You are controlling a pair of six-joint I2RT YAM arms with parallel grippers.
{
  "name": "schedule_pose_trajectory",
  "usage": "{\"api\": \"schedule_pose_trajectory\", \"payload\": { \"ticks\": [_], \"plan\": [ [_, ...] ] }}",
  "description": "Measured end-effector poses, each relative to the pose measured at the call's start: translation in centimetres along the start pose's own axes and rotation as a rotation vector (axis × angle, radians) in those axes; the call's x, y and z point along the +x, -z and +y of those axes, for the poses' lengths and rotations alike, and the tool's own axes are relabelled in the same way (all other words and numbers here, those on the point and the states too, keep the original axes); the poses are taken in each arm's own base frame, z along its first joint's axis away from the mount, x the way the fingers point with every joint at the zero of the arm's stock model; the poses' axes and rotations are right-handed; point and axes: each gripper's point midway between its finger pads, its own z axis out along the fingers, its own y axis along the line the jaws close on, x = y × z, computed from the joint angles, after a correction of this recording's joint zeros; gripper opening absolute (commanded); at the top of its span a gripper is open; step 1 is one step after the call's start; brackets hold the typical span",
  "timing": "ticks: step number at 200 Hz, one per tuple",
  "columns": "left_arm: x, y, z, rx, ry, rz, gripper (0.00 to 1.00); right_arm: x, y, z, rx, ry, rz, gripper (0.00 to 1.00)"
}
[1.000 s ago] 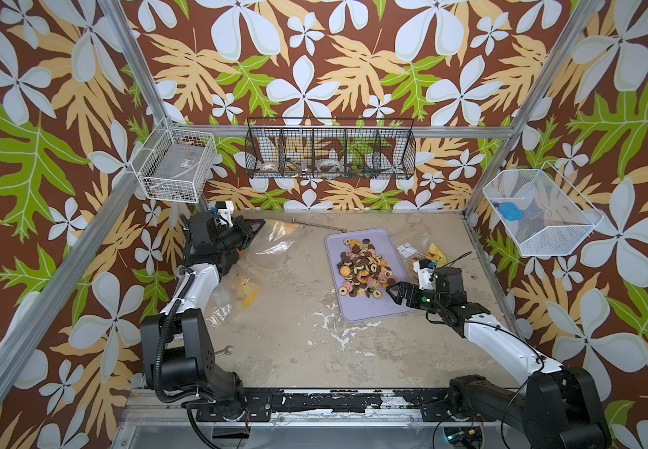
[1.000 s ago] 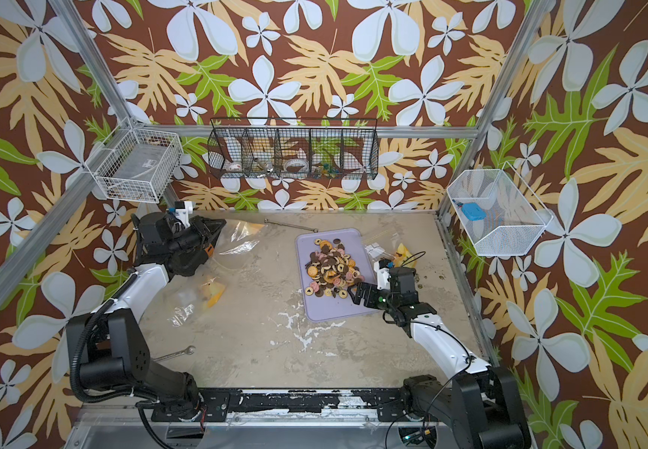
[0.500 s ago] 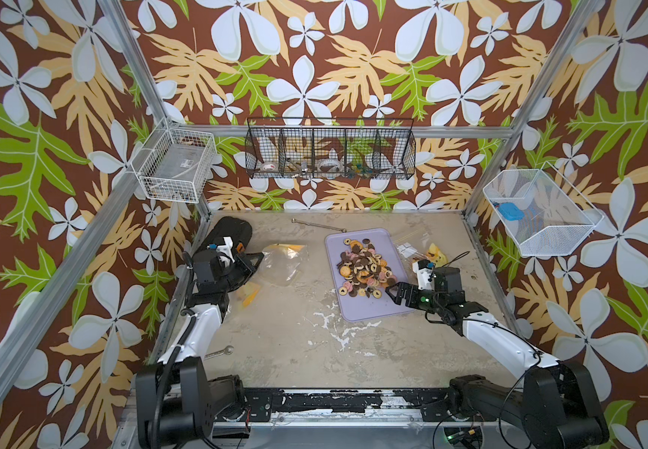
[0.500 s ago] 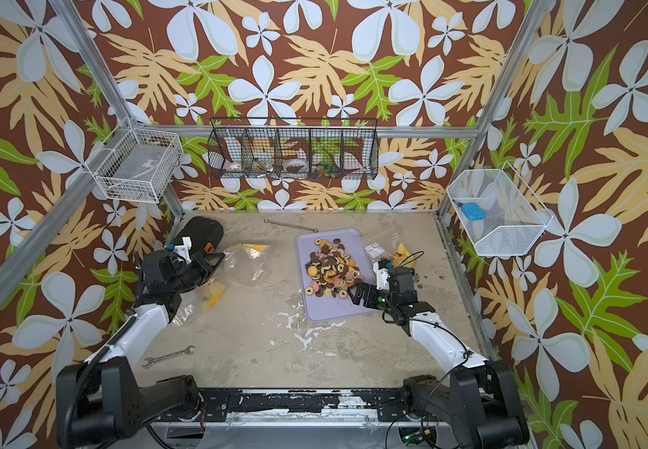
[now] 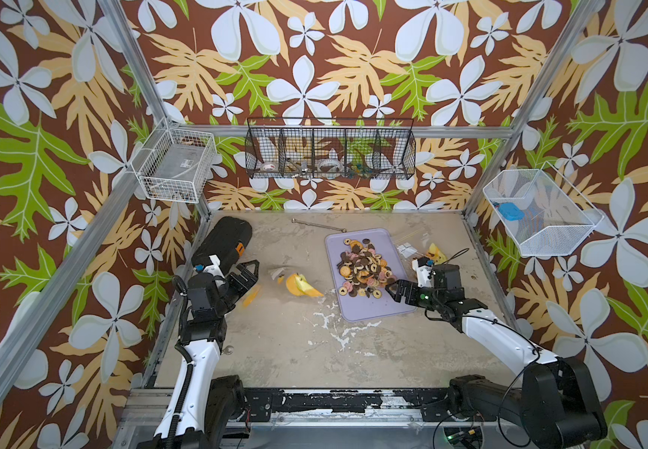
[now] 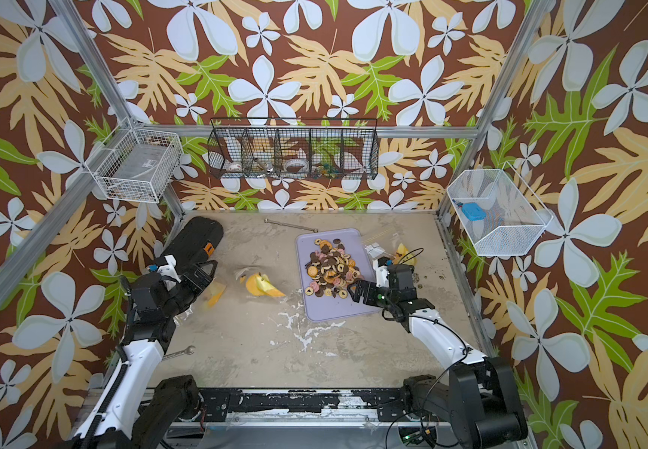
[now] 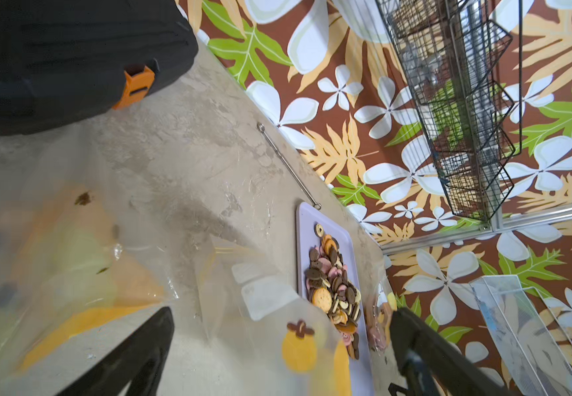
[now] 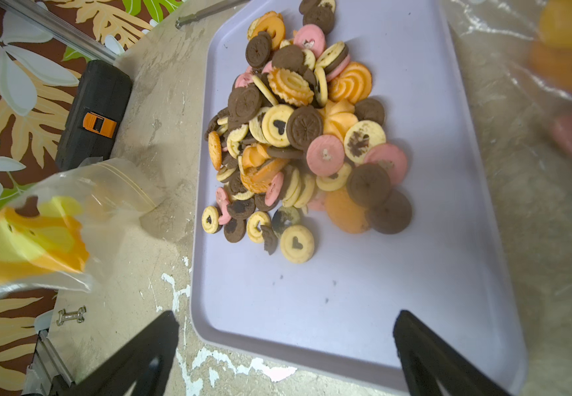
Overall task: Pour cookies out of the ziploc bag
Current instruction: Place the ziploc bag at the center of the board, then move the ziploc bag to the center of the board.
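The cookies lie heaped on a lavender tray, a pile of brown, orange, yellow and pink rounds. The ziploc bag, clear with orange and yellow fruit prints, is crumpled and blurred left of the tray. My left gripper is open just beside the bag, and the clear film shows loose in front of its jaws. My right gripper is open and empty over the tray's near edge.
A black tool case lies at the back left. A thin metal rod rests by the back wall and a wrench near the left arm. Another clear printed bag sits right of the tray. Wire baskets hang on the walls.
My left arm has drawn back from the back left corner and its gripper has opened, letting go of the bag, which has dropped beside the tray. The right arm has not moved.
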Motion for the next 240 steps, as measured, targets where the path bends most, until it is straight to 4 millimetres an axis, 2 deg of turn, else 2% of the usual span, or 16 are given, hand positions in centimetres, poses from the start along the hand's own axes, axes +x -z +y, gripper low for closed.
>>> {"api": "schedule_pose_trajectory", "payload": {
  "ticks": [24, 51, 92, 117, 142, 161, 190, 218, 240],
  "plan": [
    [1.4, -1.1, -0.8, 0.017, -0.007, 0.068, 1.0, -1.3, 0.4, 0.1, 0.026, 0.02, -0.034, 1.0],
    [3.3, -2.7, -2.9, 0.053, -0.039, 0.162, 1.0, -2.6, 1.3, -0.4, 0.082, 0.035, -0.07, 1.0],
    [6.5, -4.2, -8.0, 0.149, -0.109, 0.276, 1.0, -6.1, 3.8, -4.2, 0.237, -0.031, -0.163, 1.0],
    [10.0, -5.3, -11.3, 0.22, -0.139, 0.364, 1.0, -7.4, 4.9, -6.6, 0.313, -0.079, -0.192, 1.0],
    [14.2, -6.7, -13.0, 0.26, -0.16, 0.463, 1.0, -8.6, 5.2, -8.1, 0.377, -0.113, -0.209, 1.0],
    [16.9, -7.7, -12.9, 0.267, -0.155, 0.531, 1.0, -9.7, 4.4, -8.4, 0.384, -0.121, -0.198, 0.99],
    [19.8, -8.9, -10.8, 0.253, -0.143, 0.62, 1.0, -11.6, 2.6, -8.9, 0.425, -0.12, -0.159, 0.99],
    [21.6, -9.1, -9.5, 0.258, -0.152, 0.682, 1.0, -13.6, -0.3, -6.4, 0.444, -0.008, -0.107, 1.0],
    [22.3, -8.9, -8.8, 0.254, -0.152, 0.706, 1.0, -14.9, -2.4, -4.5, 0.474, 0.077, -0.079, 1.0]
  ]
}}
